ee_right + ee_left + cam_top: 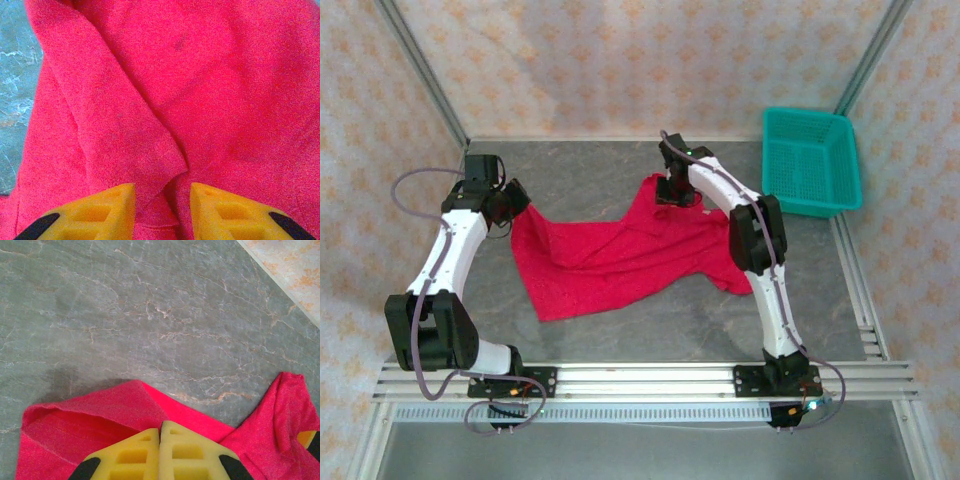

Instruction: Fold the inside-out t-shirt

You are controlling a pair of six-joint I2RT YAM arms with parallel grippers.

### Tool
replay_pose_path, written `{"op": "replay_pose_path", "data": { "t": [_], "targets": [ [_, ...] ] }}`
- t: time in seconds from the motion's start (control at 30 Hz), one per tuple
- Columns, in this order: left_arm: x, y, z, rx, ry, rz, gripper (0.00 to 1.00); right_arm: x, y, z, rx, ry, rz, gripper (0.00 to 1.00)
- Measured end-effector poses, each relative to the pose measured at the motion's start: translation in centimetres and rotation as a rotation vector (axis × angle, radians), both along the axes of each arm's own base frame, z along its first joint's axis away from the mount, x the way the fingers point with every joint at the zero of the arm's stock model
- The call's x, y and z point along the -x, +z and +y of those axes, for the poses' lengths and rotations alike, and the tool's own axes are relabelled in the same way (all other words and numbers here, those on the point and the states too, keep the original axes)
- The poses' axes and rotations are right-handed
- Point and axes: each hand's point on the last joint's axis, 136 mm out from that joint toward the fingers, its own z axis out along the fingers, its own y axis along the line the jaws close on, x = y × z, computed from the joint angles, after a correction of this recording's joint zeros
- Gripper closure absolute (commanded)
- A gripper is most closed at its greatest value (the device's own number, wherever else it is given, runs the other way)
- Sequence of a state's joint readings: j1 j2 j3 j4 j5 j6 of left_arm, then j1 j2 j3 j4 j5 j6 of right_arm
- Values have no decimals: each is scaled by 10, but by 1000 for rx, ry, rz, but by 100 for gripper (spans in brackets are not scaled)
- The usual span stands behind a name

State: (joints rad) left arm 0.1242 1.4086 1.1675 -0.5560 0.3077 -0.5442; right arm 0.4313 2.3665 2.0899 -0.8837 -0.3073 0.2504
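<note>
Overhead, two white robot arms reach across a grey stone-patterned counter [670,320] towards the inside-out t-shirt [610,260], a bright red garment lying rumpled in the middle of it. The left arm rises from its base, bends its elbow outwards to the left, and angles inwards so that the left gripper [510,207] meets the shirt's far left corner. The right arm climbs to a raised elbow, then stretches forwards and leftwards, setting the right gripper [670,190] on the shirt's far edge. A teal mesh basket [840,165] sits well apart at the far right corner.

The left wrist camera adds what the overhead view cannot. The left gripper's [160,432] yellow fingers are pressed flat together, pinching red cloth that spreads out on both sides, with bare counter beyond and a strip of patterned wall [295,270] at the upper right.

The right wrist camera looks straight down on red cloth. The right gripper's [162,187] orange-yellow fingers stand narrowly apart, straddling a raised fold that runs into the gap between them. A sliver of counter shows at the left edge.
</note>
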Motion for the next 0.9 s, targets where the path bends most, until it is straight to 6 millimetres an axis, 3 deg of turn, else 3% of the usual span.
{"op": "replay_pose_path", "data": {
  "t": [0.37, 0.53, 0.63, 0.77, 0.9],
  "targets": [
    [0, 0, 0, -9, -11, 0, 100, -3, -25, 3, 8, 2, 34, 64],
    [0, 0, 0, -11, -13, -1, 100, -4, -22, 3, 5, -1, 31, 82],
    [0, 0, 0, -12, -15, 0, 100, -5, -20, 4, 4, -2, 31, 99],
    [2, -1, 0, -13, -16, 8, 100, -5, -12, 3, 7, 3, 30, 100],
    [2, 4, 0, -13, -16, 11, 100, -11, 10, 5, 1, 5, -2, 100]
  ]
}}
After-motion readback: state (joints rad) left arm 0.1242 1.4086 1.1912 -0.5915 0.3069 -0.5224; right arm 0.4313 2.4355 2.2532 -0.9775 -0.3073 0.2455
